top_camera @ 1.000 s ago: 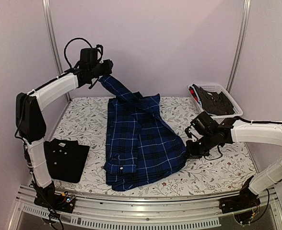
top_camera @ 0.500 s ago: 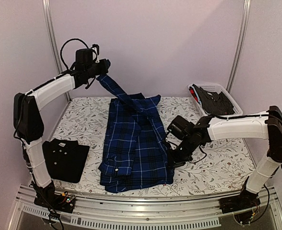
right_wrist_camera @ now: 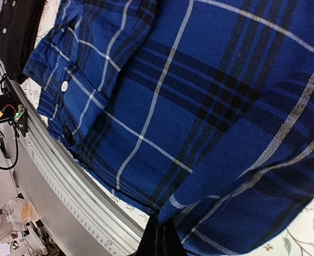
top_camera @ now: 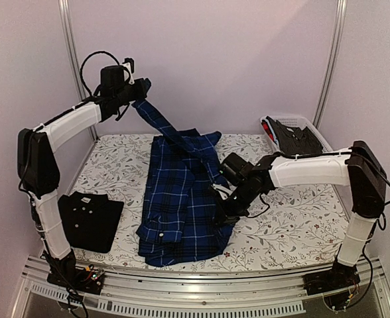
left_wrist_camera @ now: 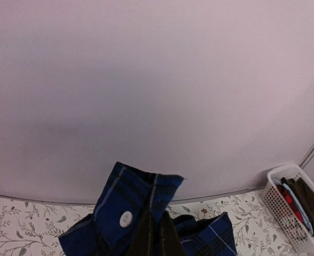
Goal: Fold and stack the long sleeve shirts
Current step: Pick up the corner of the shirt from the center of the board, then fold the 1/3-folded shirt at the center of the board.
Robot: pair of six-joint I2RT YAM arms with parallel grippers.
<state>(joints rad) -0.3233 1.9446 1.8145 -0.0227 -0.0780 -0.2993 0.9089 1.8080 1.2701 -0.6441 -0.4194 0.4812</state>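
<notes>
Table point(top_camera: 115, 165), floral-patterned cover, carries two shirts.

Blue plaid shirt point(top_camera: 182, 199): lies in the middle of the table, running from the far edge almost to the near edge, left side doubled over onto the body. One sleeve point(top_camera: 156, 120) is drawn up off the cloth and slants towards the far left corner.

Black shirt point(top_camera: 89, 218): folded, at the near left corner, apart from the plaid one. The left arm's upright lower link stands directly in front of its left edge.

Left gripper point(top_camera: 140, 89): held high above the far left corner, fingers pressed together on the sleeve's buttoned cuff point(left_wrist_camera: 130, 205).

Right gripper point(top_camera: 223, 215): low at the plaid shirt's right edge, pinching the cloth there. The right arm reaches across the right half of the table.

White lattice basket point(top_camera: 293, 118): far right corner, holding dark clothing and something red; the number of garments inside cannot be told.

Count: two shirts on the table, one basket, two arms.
</notes>
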